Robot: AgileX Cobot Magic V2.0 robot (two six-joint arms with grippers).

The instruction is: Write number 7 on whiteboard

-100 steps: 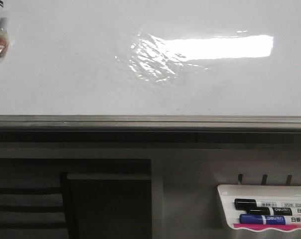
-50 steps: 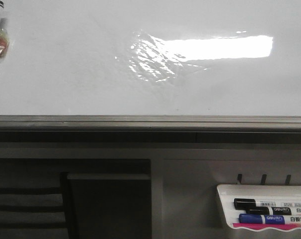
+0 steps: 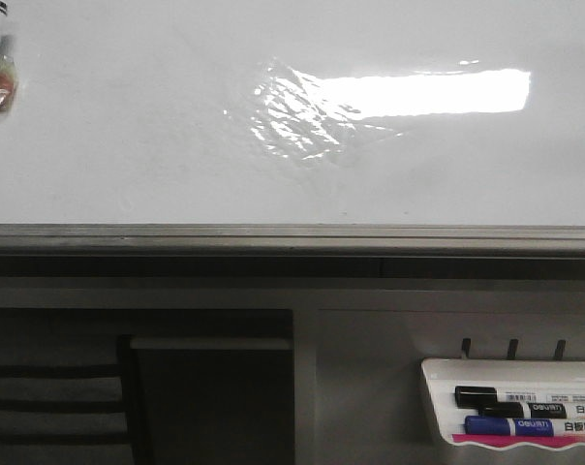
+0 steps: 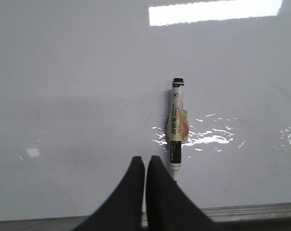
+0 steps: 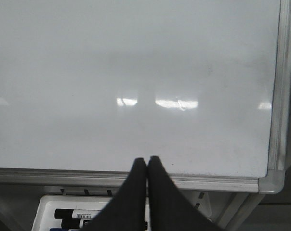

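Large glossy white whiteboard with grey metal frame (image 3: pixel 128 136) fills the far part of the front view; near frame edge runs left to right across the whole width. Bright rectangular light reflection (image 3: pixel 428 92) sits right of centre. Writing surface is bare and unmarked in all three views; no number 7 visible on it.

Small white marker tray (image 3: pixel 438 397) hangs below the near edge at the right, holding a black-capped marker (image 3: pixel 510 396) and a blue-capped marker (image 3: pixel 525 426).

White marker pen with black cap and taped band (image 4: pixel 176 127) lies on the board at the far left edge of the front view, untouched, near the left gripper (image 4: pixel 145 163).

Left gripper: fingers pressed together, nothing between them. Right gripper (image 5: pixel 147 163): likewise closed, empty, over the near frame edge by the right corner (image 5: pixel 273 180).
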